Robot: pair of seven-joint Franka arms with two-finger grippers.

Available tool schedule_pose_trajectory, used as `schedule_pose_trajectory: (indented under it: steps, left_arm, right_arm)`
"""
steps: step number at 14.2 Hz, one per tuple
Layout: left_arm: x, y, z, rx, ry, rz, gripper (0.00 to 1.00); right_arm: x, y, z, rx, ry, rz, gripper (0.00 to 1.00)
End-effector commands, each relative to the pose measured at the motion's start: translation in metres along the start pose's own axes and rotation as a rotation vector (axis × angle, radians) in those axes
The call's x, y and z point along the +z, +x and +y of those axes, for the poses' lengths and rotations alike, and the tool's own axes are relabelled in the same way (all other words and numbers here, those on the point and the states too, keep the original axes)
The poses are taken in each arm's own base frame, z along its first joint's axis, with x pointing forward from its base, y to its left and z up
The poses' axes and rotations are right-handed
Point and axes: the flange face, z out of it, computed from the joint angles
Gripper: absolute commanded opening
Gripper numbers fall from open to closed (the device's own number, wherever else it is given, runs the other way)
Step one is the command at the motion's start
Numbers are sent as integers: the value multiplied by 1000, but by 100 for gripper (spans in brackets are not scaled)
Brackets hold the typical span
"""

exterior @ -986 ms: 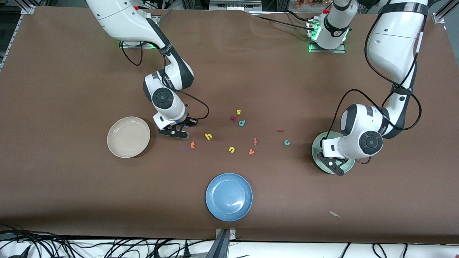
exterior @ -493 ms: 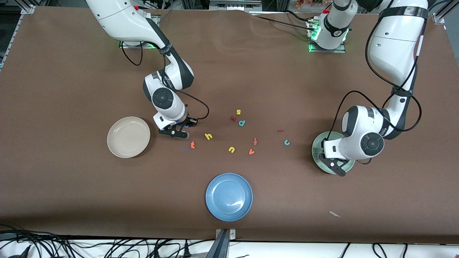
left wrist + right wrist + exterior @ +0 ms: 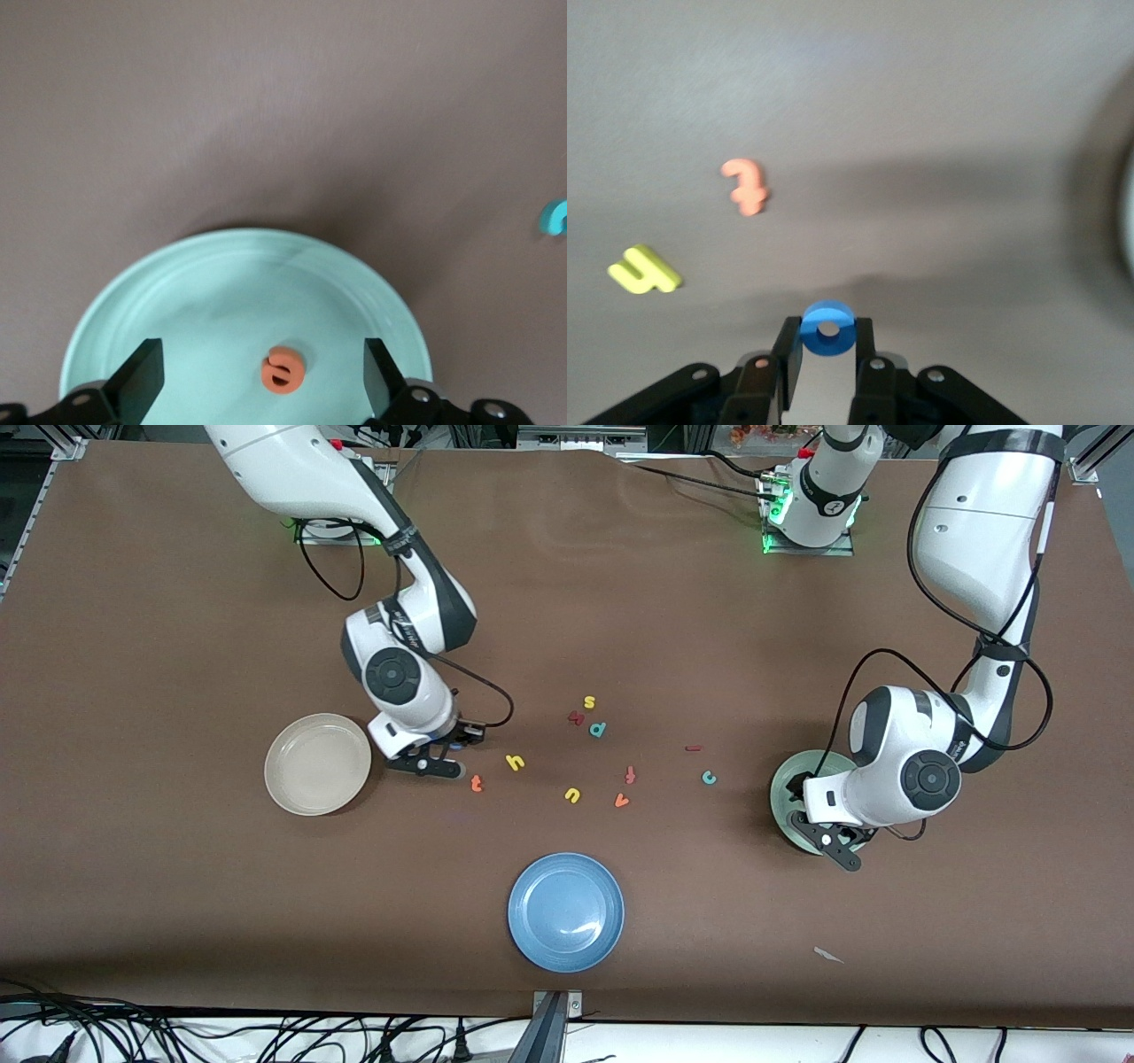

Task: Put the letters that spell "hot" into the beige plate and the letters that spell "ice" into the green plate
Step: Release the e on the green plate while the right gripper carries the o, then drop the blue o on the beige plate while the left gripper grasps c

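My right gripper (image 3: 827,343) is shut on the blue ring-shaped o (image 3: 827,328), a little above the table beside the beige plate (image 3: 318,763). The orange t (image 3: 477,783) and yellow h (image 3: 515,762) lie close by on the table. My left gripper (image 3: 262,379) stands open over the green plate (image 3: 177,301), its fingers (image 3: 142,381) wide apart. The orange e (image 3: 283,370) lies in the plate between them, touching neither. The teal c (image 3: 709,778) and the thin dark red i (image 3: 694,748) lie on the table beside the green plate (image 3: 784,784), toward the table's middle.
Other letters are scattered mid-table: yellow u (image 3: 572,794), orange-red v (image 3: 622,801) and f (image 3: 630,775), teal d (image 3: 598,730), yellow s (image 3: 589,702), a chunky dark red letter (image 3: 576,717). A blue plate (image 3: 566,911) sits near the front edge.
My left gripper has opened over the green plate and the orange e now lies loose in it. My right gripper has shifted slightly toward the beige plate with the blue o.
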Motion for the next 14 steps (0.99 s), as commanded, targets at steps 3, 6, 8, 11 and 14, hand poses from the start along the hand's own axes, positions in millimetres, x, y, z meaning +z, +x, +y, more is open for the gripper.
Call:
schedule_pose_trajectory:
  steps: [3, 6, 8, 11, 14]
  left_arm:
    - [-15, 17, 22, 6, 13, 7, 100]
    - [-22, 38, 54, -78, 23, 17, 100]
    - [-19, 41, 63, -144, 13, 11, 100]
    - [-10, 55, 96, -242, 0, 1, 100]
    - [8, 62, 118, -318, -6, -24, 100]
  right_arm:
    - [-34, 21, 81, -140, -49, -42, 17]
    - [-31, 29, 127, -215, -68, -53, 17]
    - [-27, 38, 154, -255, -77, -57, 17]
    - [-13, 55, 193, -260, -76, -44, 18]
    - [2, 67, 206, -225, -24, -27, 83]
